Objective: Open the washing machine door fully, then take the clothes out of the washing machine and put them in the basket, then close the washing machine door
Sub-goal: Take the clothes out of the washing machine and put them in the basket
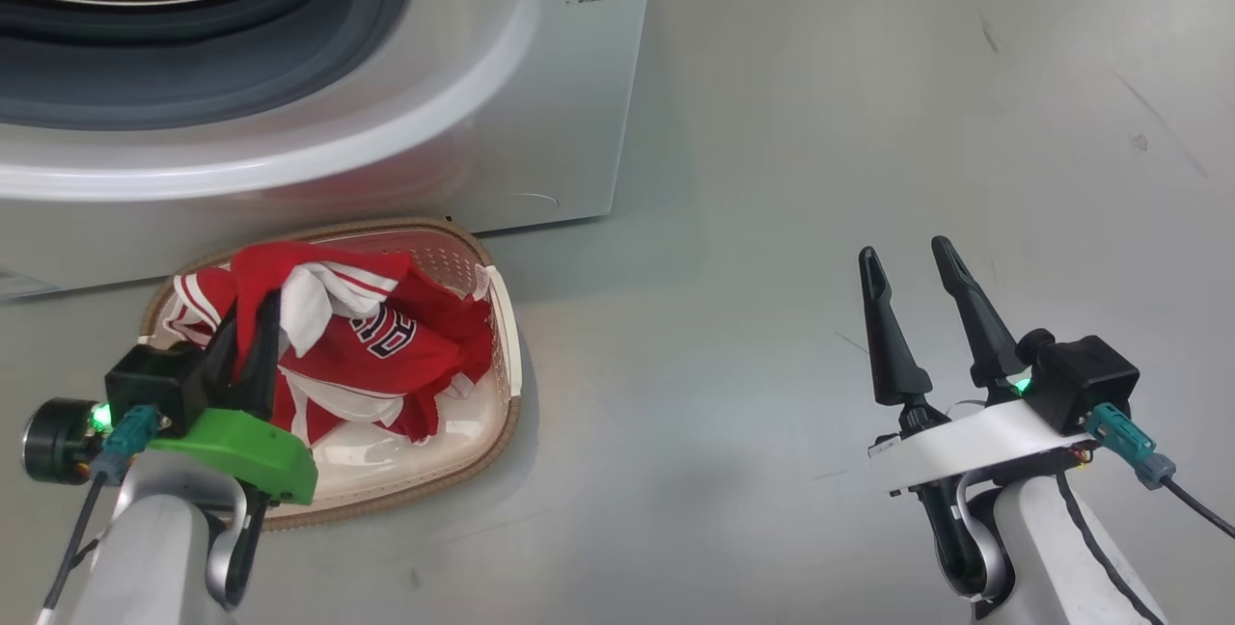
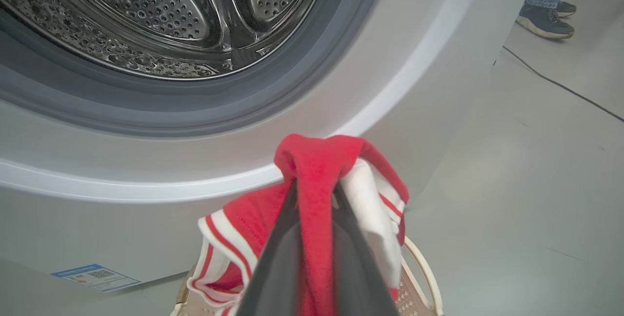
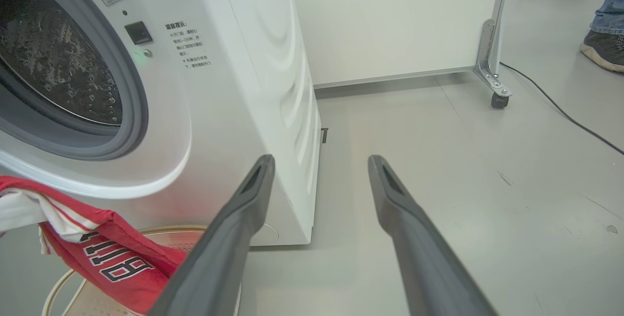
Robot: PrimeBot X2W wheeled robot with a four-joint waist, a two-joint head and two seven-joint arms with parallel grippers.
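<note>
The washing machine stands at the upper left with its steel drum exposed; its door is out of view. On the floor in front sits the basket, also seen in the left wrist view. My left gripper hovers over the basket, shut on a fold of the red clothes, which drape from the fingers down into it. A lettered red piece hangs from my left gripper into the basket. My right gripper is open over bare floor to the right, fingers spread.
A person's shoe stands on the floor beyond the machine's right side, with a black cable running past it. A white panel on a caster stands behind the machine. Grey floor stretches right of the basket.
</note>
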